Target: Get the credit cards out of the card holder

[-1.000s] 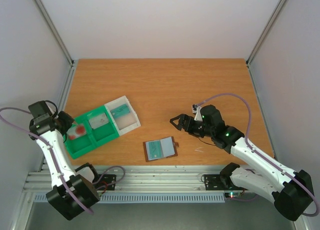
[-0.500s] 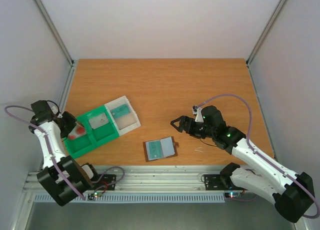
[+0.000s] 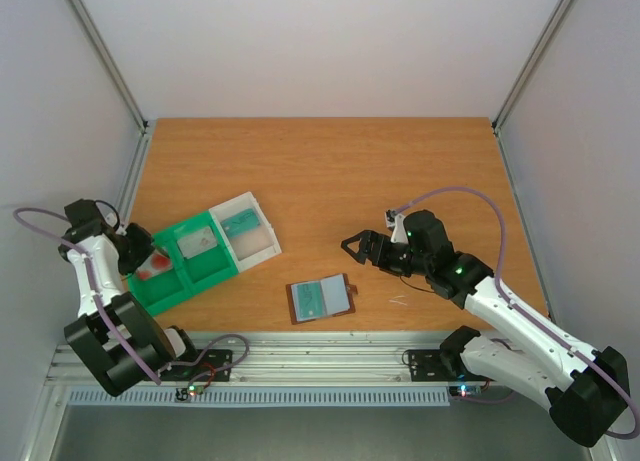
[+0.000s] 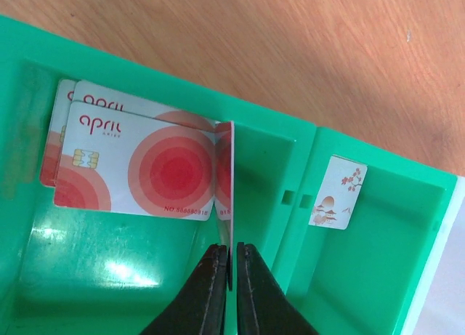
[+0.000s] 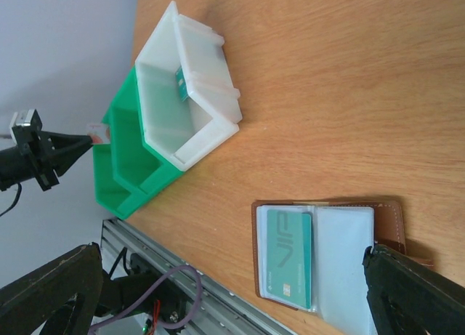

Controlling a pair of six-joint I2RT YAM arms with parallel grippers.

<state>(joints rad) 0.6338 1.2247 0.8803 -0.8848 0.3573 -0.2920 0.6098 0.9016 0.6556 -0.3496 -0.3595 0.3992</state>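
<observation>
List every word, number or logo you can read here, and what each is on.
"april": top red-circle card in the green tray; again, partly covered, on the card under it.
"NO." then digits: that top card's lower edge; digits too blurred.
"VIP": teal card in the card holder.
Blossom card: picture only.
Held card in the left gripper: edge-on, unreadable.

In the left compartment of the tray (image 4: 305,142), the upper white card (image 4: 138,168) carries the word "april" in red letters near its top-left corner, with a smaller line under it that is too small to read. Along its bottom edge stands a line starting with "NO." and then digits which I cannot read surely. The green card (image 5: 289,256) in the left panel of the card holder (image 5: 385,219) shows "VIP" in pale letters.
</observation>
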